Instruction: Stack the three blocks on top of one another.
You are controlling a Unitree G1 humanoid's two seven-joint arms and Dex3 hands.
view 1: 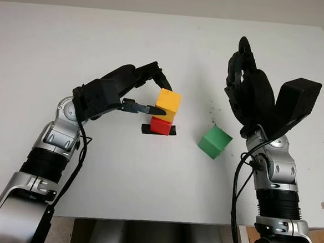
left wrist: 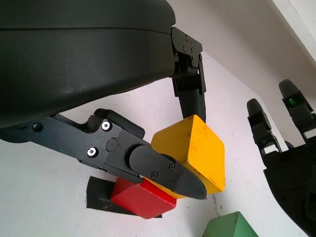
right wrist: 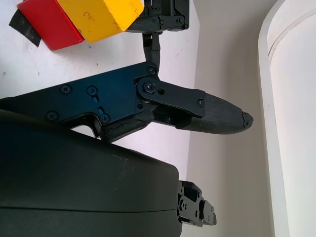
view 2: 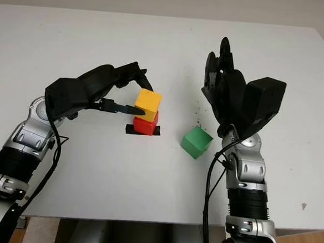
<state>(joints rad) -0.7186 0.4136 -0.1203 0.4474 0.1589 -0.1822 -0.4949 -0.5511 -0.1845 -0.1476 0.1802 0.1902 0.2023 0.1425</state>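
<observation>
The left hand (view 1: 150, 93) pinches the yellow block (view 1: 168, 101) onto the red block (view 1: 161, 125) at mid-counter, while the right hand (view 1: 247, 86), open, hovers above the green block (view 1: 214, 141), seemingly next to go on top.

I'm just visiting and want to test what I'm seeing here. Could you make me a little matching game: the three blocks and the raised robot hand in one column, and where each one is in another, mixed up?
Things:
1. yellow block
2. red block
3. green block
4. right robot hand

Places:
A. alone on the white table, held by nothing
B. on the black patch, under another block
C. open, raised above the table beside the green block
D. held by the left robot hand, on top of another block

Pairs: 1-D, 2-B, 3-A, 4-C
</observation>
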